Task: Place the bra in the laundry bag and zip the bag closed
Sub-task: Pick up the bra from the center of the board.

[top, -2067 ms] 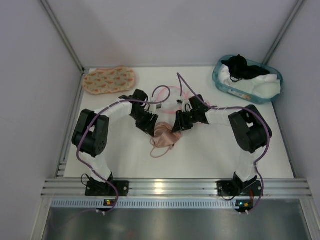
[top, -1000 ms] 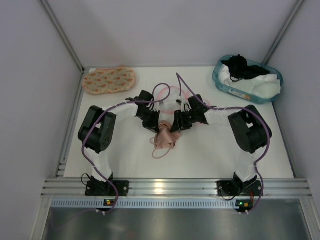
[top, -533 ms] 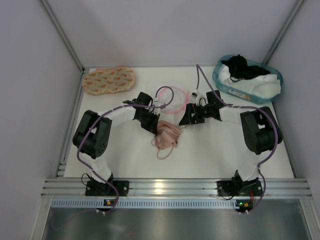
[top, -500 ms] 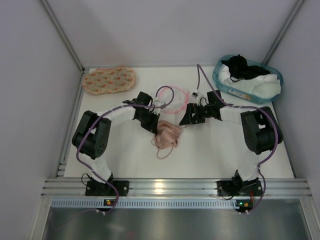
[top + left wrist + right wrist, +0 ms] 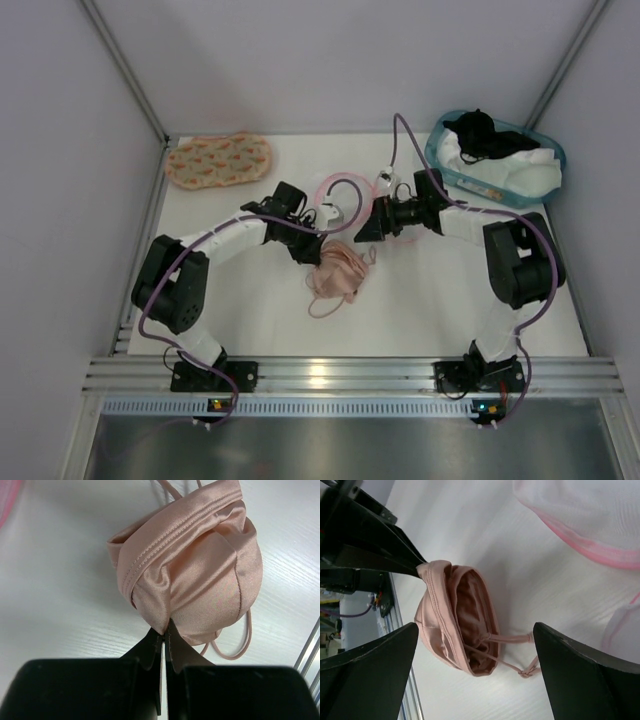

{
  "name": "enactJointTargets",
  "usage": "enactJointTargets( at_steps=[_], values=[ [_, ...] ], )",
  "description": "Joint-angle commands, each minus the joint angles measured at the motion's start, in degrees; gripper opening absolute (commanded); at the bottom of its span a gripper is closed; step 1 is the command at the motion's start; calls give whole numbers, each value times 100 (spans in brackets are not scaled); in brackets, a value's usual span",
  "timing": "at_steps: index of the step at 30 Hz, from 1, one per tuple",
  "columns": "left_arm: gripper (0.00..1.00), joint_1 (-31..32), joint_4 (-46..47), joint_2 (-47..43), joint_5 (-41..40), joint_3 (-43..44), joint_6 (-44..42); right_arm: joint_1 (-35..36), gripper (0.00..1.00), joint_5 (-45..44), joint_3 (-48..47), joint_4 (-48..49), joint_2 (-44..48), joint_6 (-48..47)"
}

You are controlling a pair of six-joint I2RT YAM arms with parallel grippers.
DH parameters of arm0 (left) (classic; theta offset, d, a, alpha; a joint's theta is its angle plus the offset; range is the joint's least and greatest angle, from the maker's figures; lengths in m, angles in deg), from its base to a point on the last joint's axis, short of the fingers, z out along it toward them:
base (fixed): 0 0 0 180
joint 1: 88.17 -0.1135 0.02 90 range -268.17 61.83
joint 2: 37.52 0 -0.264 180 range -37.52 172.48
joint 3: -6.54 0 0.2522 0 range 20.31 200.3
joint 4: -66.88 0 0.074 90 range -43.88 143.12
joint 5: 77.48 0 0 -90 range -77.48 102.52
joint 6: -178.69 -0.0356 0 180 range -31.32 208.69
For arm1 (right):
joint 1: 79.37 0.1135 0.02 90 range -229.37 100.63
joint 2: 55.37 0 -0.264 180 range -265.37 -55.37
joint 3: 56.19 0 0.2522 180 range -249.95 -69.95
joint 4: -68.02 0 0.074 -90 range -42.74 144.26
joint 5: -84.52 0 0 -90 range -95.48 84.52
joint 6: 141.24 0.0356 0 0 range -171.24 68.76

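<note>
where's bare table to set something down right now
Bare table lies at the near edge between the bra and the right arm, and at the far edge between the orange padded piece and the teal basket. The centre is crowded: bra, laundry bag, left arm and right arm meet there.

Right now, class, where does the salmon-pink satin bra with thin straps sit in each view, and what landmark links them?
Top external: salmon-pink satin bra, bunched near the picture's centre.
Left wrist: bra fills the upper centre.
Right wrist: bra left of centre.
Landmark: black left gripper pinching its edge, seen in all three.
</note>
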Motion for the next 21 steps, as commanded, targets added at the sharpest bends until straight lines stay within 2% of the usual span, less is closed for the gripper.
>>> enactJointTargets(
  at_steps=[1, 4, 8, 18, 20, 21],
  values=[
    [0, 32, -18, -251, 554, -73, -841, 34, 100, 678, 196, 1568, 120, 183],
    [0, 32, -98, -234, 765, -73, -1149, 104, 99, 906, 400, 2492, -54, 667],
    [0, 32, -98, -242, 993, -73, -1482, 333, 99, 1101, 471, 3100, -328, 1001],
    [0, 32, -89, -313, 914, -47, -1861, 913, 99, 1303, 611, 3514, -653, 1362],
    [0, 32, -106, -339, 914, -56, -1966, 1045, 100, 1321, 577, 3322, -697, 1083],
    [0, 41, -106, -382, 923, -73, -1993, 1080, 100, 1312, 550, 2825, -697, 889]
  ],
)
